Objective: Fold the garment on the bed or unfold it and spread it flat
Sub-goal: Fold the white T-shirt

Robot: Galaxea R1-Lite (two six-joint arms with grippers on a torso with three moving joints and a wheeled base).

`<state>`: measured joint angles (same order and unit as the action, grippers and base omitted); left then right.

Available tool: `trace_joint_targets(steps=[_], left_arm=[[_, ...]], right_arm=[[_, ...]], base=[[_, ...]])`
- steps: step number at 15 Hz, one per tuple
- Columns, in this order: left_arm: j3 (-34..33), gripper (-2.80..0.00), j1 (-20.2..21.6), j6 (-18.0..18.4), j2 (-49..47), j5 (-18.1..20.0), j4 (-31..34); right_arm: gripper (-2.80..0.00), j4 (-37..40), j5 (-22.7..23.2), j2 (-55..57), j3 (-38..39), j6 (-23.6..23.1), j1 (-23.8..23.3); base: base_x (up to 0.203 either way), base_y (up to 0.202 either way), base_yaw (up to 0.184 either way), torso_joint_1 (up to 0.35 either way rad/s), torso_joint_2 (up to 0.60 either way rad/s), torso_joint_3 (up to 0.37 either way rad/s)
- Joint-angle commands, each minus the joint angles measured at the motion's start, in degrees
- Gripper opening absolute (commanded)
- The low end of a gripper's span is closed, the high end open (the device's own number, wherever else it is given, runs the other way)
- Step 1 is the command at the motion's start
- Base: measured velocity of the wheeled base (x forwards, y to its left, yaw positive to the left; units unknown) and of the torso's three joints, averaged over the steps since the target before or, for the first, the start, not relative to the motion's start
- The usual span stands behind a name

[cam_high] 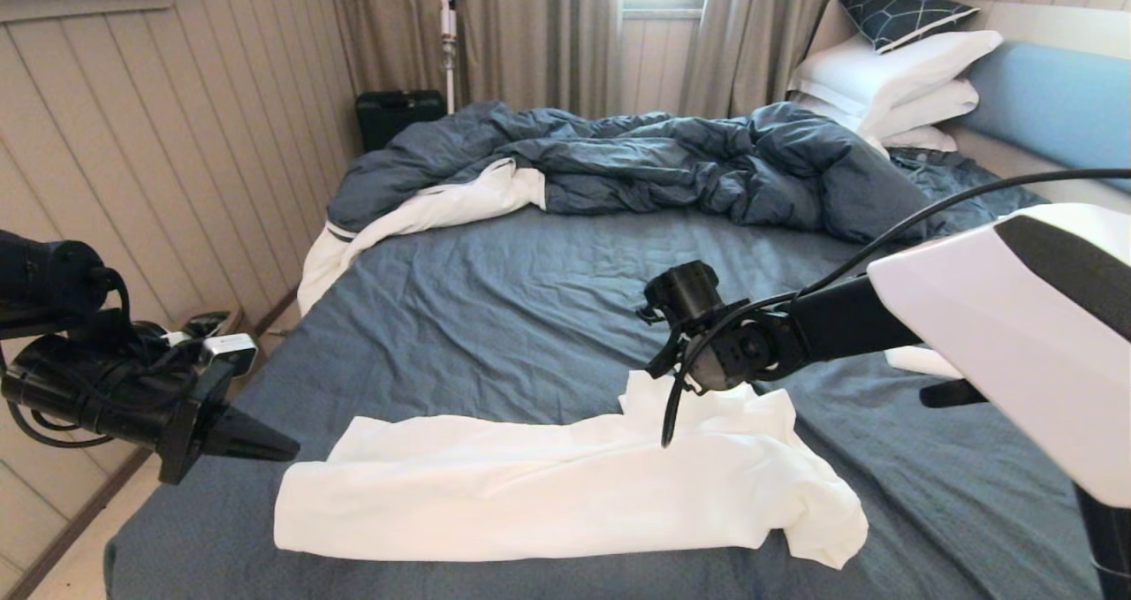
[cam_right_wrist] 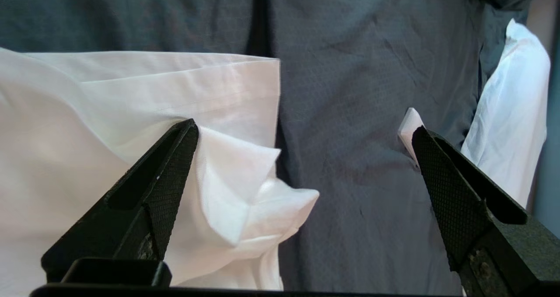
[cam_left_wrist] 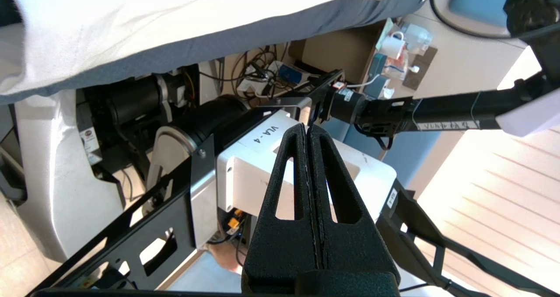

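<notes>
The garment [cam_high: 548, 485], a white T-shirt, lies in a long folded strip across the near part of the bed [cam_high: 495, 317]; its chest print is hidden. My right gripper [cam_high: 661, 377] hovers over the strip's far edge near its right end. In the right wrist view this gripper [cam_right_wrist: 304, 131] is open wide, one finger [cam_right_wrist: 170, 165] over the white cloth [cam_right_wrist: 100, 135] and a raised, crumpled corner [cam_right_wrist: 262, 200] between the jaws, nothing gripped. My left gripper [cam_high: 265, 445] is shut and empty, off the strip's left end by the bed's side; its closed tips [cam_left_wrist: 307, 131] point along the bed's front edge.
A rumpled dark-blue duvet [cam_high: 636, 158] with white lining [cam_high: 424, 211] fills the far half of the bed. White pillows [cam_high: 892, 79] and the light-blue headboard [cam_high: 1051, 96] are at the far right. A panelled wall [cam_high: 132, 140] runs along the left, with a black case [cam_high: 398, 114] beyond.
</notes>
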<state>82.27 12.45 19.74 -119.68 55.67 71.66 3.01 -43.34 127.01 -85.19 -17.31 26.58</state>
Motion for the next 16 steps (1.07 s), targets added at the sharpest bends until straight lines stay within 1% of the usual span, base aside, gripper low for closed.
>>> trace_joint_targets(steps=[1, 6, 9, 12, 13, 14, 15, 16], left_arm=[[-0.01, -2.80, 0.03, 0.13, -0.12, 0.31, 0.41], [-0.01, -2.80, 0.03, 0.13, -0.38, 0.31, 0.42], [-0.18, -2.80, -0.05, 0.21, -0.38, 0.31, 0.35], [-0.35, -2.80, 0.03, 0.55, 0.10, 0.35, 0.24], [-0.55, -2.80, 0.04, 1.35, 0.70, 0.92, 0.26], [-0.69, -2.80, 0.18, 2.29, 1.56, 2.08, 0.41], [-0.95, -2.80, 0.59, 3.70, 2.34, 2.82, 0.57], [-1.33, -2.80, 1.11, 5.51, 3.24, 3.33, 0.81]], right_arm=[[0.00, 0.00, -0.10, 1.65, -1.81, -0.05, -1.05], [0.00, 0.15, 0.91, 4.10, -9.61, 0.07, -4.83], [0.00, 0.19, 4.32, 2.13, -11.07, 0.74, -6.11], [0.00, 0.41, 8.09, -0.67, -10.25, 3.59, -6.05], [0.00, 0.68, 10.58, -2.12, -9.92, 5.56, -5.92], [0.00, 1.66, 14.04, -5.47, -9.30, 8.44, -5.77], [0.00, 3.27, 17.86, -9.08, -8.73, 12.11, -5.66], [0.00, 5.43, 22.44, -12.33, -8.35, 16.93, -5.68]], base=[[0.000, 0.000, 0.000, 0.000, 0.00, 0.000], [0.000, 0.000, 0.000, 0.000, 0.00, 0.000], [0.000, 0.000, 0.000, 0.000, 0.00, 0.000], [0.000, 0.000, 0.000, 0.000, 0.00, 0.000], [0.000, 0.000, 0.000, 0.000, 0.00, 0.000], [0.000, 0.000, 0.000, 0.000, 0.00, 0.000], [0.000, 0.000, 0.000, 0.000, 0.00, 0.000], [0.000, 0.000, 0.000, 0.000, 0.00, 0.000]])
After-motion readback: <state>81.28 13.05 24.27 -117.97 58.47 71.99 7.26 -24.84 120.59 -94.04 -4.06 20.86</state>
